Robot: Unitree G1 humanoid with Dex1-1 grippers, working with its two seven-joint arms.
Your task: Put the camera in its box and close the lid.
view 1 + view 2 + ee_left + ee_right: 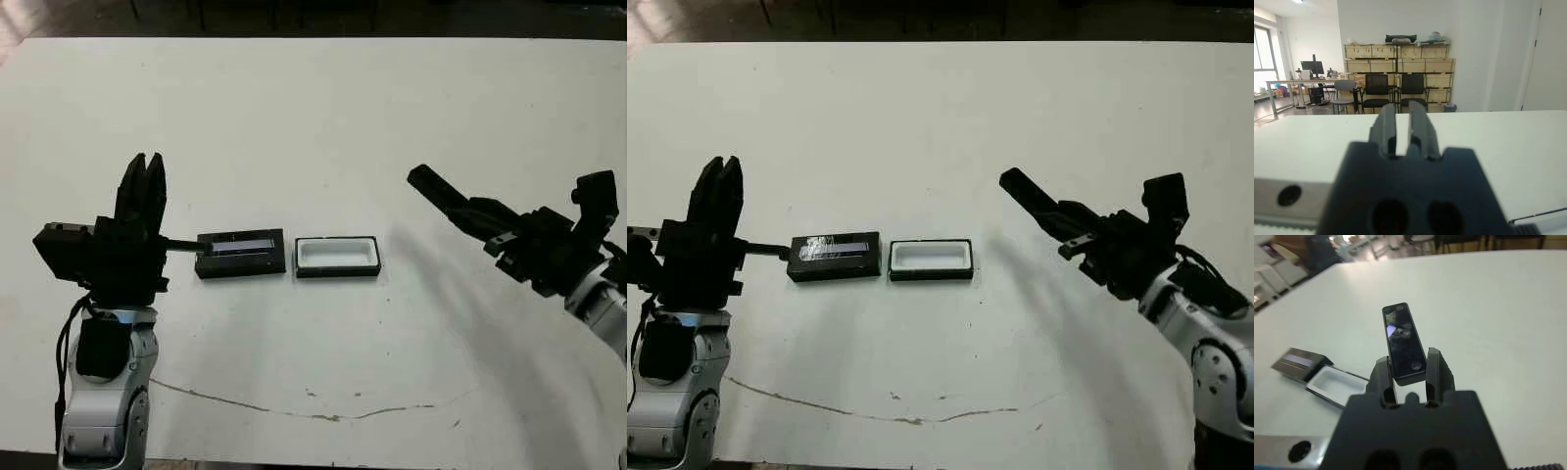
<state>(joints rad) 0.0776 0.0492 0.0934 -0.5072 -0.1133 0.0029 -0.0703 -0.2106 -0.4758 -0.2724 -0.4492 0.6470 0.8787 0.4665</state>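
1. Right of centre, the right gripper (1406, 377) clamps the camera (1403, 343) above the table (313, 117).
2. Box (337, 256) and lid (240, 253) lie side by side mid-frame.
3. Left gripper (1403, 128) hangs nearly closed, empty.

The left arm stands at about 8 o'clock of the head view, with its silver forearm rising straight up from the near edge. The left gripper (147, 166) points toward 12 o'clock, and its two black fingers (1386, 128) are almost together, with only a thin gap and nothing between them. The right arm comes in from about 4 o'clock and reaches toward 10 o'clock, raised above the surface. The right gripper (1406, 374) is clamped on the camera (1403, 342), which sticks out beyond the fingertips.
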